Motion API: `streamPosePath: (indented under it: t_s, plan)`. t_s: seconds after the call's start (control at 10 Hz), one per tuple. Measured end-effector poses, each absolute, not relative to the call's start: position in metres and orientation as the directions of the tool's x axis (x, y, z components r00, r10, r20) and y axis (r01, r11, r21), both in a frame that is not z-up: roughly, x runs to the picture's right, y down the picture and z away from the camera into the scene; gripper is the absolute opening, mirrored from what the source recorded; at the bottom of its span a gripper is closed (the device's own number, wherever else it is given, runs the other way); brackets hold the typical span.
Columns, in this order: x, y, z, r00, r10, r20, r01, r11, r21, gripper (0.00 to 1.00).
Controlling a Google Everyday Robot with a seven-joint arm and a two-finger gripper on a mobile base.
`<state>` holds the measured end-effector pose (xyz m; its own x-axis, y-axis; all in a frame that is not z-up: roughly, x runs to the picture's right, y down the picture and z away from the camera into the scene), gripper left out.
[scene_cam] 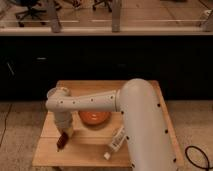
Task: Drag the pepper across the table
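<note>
The small dark reddish-brown pepper (60, 143) lies on the light-wood plank table (85, 153), near its front left. My gripper (63, 136) points down at the end of the white arm, right over the pepper and touching or almost touching its upper end. The arm reaches in from the right, across the table's middle.
A round orange bowl (94, 117) sits at the table's middle, partly behind the arm. A clear plastic bottle (114, 143) lies on its side at the front, right of the pepper. A dark counter wall runs behind the table, with tiled floor around it.
</note>
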<state>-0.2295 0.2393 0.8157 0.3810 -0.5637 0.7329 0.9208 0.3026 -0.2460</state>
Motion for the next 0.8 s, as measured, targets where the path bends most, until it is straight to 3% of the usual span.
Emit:
streamPosePath:
  t_s: [0.8]
  plan:
    - [-0.202, 0.218, 0.833, 0.466, -0.517, 0.718, 0.877, 0.38, -0.296, 0.0]
